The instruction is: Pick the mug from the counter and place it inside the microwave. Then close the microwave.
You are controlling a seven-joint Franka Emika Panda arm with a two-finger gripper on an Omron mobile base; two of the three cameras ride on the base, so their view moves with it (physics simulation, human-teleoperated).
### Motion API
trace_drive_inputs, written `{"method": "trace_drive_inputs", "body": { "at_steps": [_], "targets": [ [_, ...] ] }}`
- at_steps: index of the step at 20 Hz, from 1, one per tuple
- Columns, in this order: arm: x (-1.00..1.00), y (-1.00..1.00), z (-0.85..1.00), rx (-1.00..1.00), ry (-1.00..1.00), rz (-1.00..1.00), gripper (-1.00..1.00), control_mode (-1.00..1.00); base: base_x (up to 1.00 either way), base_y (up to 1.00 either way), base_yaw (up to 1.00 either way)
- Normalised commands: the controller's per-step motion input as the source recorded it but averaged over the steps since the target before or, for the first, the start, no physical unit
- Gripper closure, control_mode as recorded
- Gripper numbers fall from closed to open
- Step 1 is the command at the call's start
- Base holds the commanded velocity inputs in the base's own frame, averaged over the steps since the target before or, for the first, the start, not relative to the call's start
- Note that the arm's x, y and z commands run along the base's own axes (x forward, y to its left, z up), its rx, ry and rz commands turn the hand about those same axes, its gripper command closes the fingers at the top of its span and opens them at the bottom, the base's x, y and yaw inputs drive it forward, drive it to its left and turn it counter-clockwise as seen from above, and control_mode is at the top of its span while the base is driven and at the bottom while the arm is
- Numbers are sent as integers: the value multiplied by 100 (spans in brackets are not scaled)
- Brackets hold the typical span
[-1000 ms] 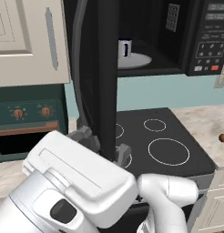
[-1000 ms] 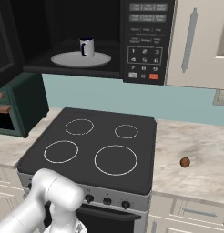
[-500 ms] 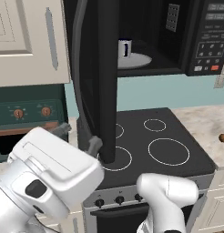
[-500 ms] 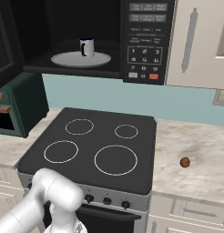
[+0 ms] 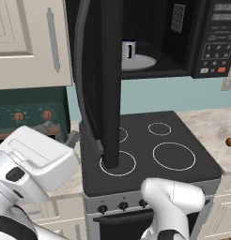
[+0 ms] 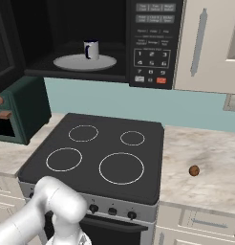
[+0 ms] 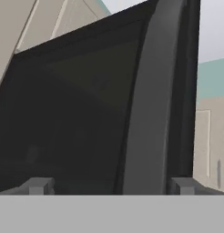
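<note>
The silvery mug with a dark handle stands upright on the round grey plate inside the black microwave. The microwave door hangs wide open over the stovetop. My gripper is open and empty, low at the left, on the outer side of the door. In the hand view the gripper faces the dark door panel, with the long door handle rising between its spread fingertips.
A black stovetop lies under the microwave. A teal oven stands at the left. A small brown ball rests on the beige counter at the right. Cream cabinets flank the microwave.
My hand has swung left, from in front of the open door to its outer side. The door, mug and ball have not moved.
</note>
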Motion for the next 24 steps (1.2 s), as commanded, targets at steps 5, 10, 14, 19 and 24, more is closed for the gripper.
{"method": "trace_drive_inputs", "body": {
  "at_steps": [5, 10, 14, 19, 24],
  "targets": [
    [25, 14, 0, 0, 2, 0, -100, -100, 0, 0, 0],
    [8, 0, 0, 0, 0, -1, -100, -100, 0, 0, 0],
    [0, -17, 0, 2, 0, -1, -100, -100, 0, 0, 0],
    [0, -31, 0, 4, 0, -1, -100, -100, 0, 0, 0],
    [1, -44, 0, 2, 3, 0, -100, -100, 0, 0, 0]
  ]
}}
